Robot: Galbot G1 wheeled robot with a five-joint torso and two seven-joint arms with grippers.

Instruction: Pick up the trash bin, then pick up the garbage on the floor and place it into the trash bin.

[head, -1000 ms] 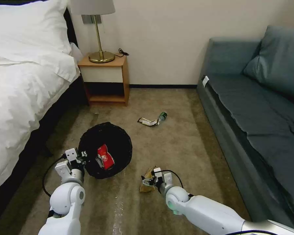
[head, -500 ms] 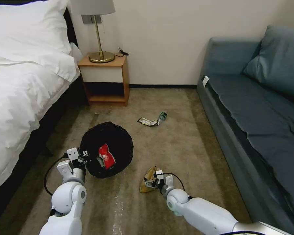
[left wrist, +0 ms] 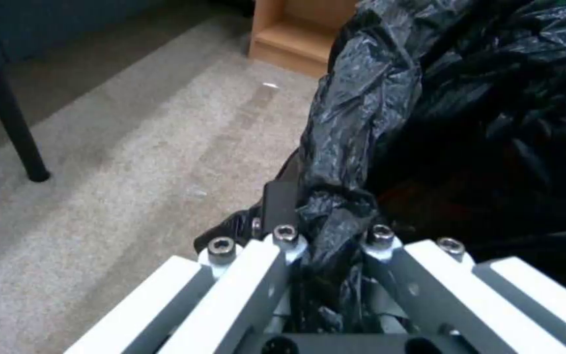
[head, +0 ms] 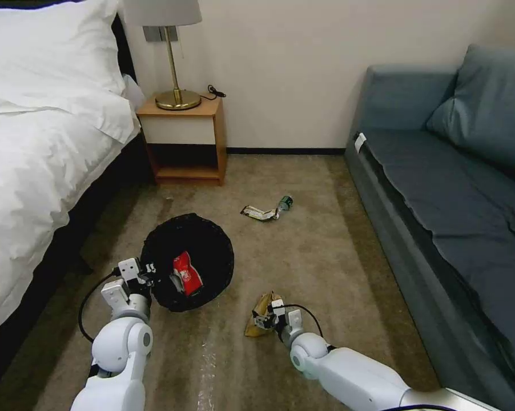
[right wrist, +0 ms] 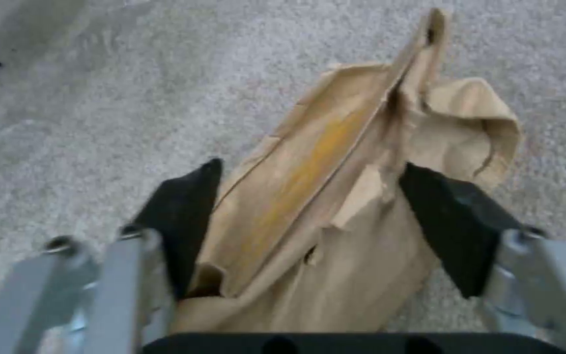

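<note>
Now the right gripper [right wrist: 309, 221] is down at the floor [head: 326, 251] with its jaws spread to either side of the crumpled brown paper bag [right wrist: 355, 196], one dark pad at each flank and neither yet squeezing it. To do this grasp well, I judge the jaws should close slowly across the bag's thick folded middle rather than its loose flap, since thin paper will crush and may slip out if only an edge is caught. The left gripper [left wrist: 325, 236] has its jaws pinched on the black bag folded over the rim of the trash bin [head: 187, 262], which sits near the bed-side edge of the floor with a red-and-white wrapper [head: 186, 274] inside. That grip looks to be mostly on the liner, so the bin should be kept steady and level. A flat wrapper [head: 257, 213] and small bottle [head: 284, 202] lie farther off, toward the wall.
</note>
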